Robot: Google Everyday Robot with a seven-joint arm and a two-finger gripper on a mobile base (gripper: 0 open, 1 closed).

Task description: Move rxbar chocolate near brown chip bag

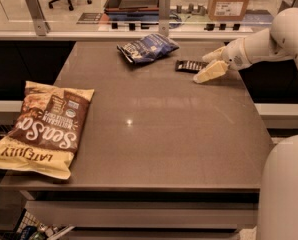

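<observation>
Lying flat on the table [164, 129], the rxbar chocolate [188, 65] sat in the upper right of the frame, just right of a dark blue snack bag [148, 48] and well apart from the brown chip bag [46, 129], which hung over the table's left edge at lower left.

The bar looked light and thin, with a slick wrapper and a fairly stiff body, so it would likely slide on the smooth top rather than bend. It offered little height to catch. The best hold seemed to be across its narrow width, near the middle of its length, with the fingertips pressed low against the table so the wrapper could not skate out.

The arm [269, 39] reached in from the right edge of the frame, its forearm sloping down and leftward to the wrist. The claw [201, 69] was at the bar's right end, low over the table, and appeared spread open: one pale finger sat above the bar's end in the frame and one below it, neither clearly pinching it. Whether either touched the wrapper could not be told.
</observation>
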